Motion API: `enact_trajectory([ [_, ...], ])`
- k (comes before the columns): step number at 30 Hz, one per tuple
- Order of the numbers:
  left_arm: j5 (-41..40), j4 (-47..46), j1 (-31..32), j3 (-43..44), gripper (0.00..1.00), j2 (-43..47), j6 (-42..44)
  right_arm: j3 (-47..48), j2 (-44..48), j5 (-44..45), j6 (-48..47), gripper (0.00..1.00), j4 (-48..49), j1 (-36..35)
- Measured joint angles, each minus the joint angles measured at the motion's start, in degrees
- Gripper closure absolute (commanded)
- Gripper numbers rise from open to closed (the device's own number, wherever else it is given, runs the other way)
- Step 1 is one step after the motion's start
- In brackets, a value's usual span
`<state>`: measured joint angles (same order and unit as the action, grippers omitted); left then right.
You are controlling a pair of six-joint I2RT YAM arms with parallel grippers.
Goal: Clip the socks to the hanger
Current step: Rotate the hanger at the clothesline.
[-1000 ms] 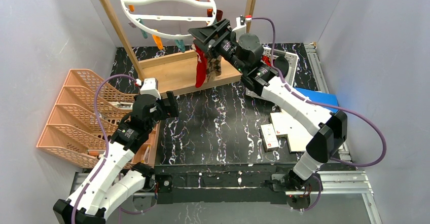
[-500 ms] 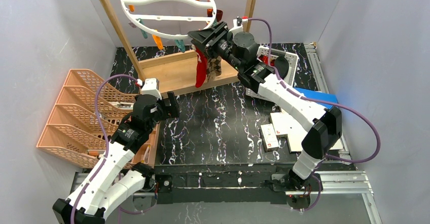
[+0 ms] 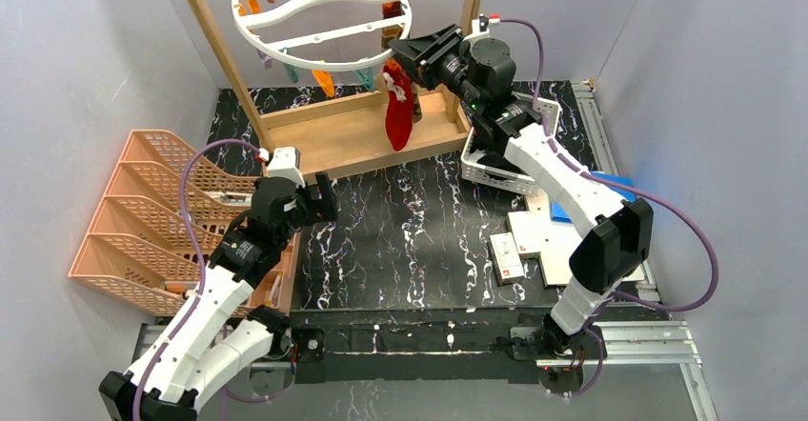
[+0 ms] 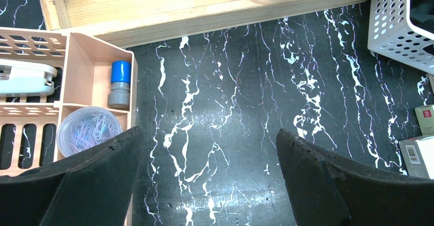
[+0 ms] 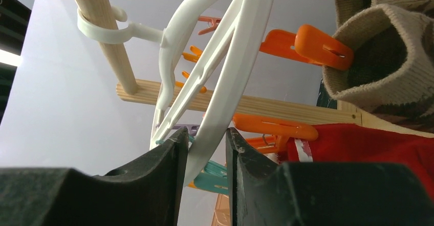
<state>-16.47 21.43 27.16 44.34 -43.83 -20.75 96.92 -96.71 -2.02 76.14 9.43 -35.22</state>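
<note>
Shifted rightward with the white round plastic drying ring point(image 5: 225, 83), the right gripper point(image 5: 203, 136) clamps its rim, a red fabric sock point(image 3: 398, 116) hanging just below. Black marbled tabletop point(image 4: 215, 83) lies under the spread left gripper point(image 4: 207, 131), between grey walls point(image 3: 86, 59). Only the right wrist view shows the clamp.

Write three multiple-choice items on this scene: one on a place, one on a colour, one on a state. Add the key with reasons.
1. Seen from above, the red sock hangs at which side of the hanger? A. left B. right C. centre
2. The clip at the beige sock's cuff is: A. teal B. white C. orange
3. The left claw is: A. open and empty B. shut on the red sock C. shut on the hanger
Key: B, it dangles beneath the hanger's right edge; C, the right wrist view shows orange plastic against the cuff; A, its jaws stand wide apart over the table.
</note>
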Motion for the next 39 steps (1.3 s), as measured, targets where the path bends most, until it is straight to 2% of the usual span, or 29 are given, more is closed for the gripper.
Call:
enact_trajectory([
  [9,0.0,0.0,0.0,0.0,0.02,0.0,0.0,4.2,-0.4,-3.8,0.1,0.57,-2.8,4.5],
  [16,0.0,0.0,0.0,0.0,0.02,-0.2,0.0,6.1,-1.3,-5.7,-0.1,0.55,-4.6,5.1],
  [21,0.0,0.0,0.0,0.0,0.02,-0.2,0.0,6.8,-2.1,-6.6,-0.1,0.48,-6.5,5.2],
  [33,0.0,0.0,0.0,0.0,0.02,-0.2,0.0,7.8,-2.9,-8.2,-0.3,0.24,-9.0,7.5],
  [39,0.0,0.0,0.0,0.0,0.02,-0.2,0.0,-1.9,5.6,-8.2,0.3,0.22,-9.4,6.7],
])
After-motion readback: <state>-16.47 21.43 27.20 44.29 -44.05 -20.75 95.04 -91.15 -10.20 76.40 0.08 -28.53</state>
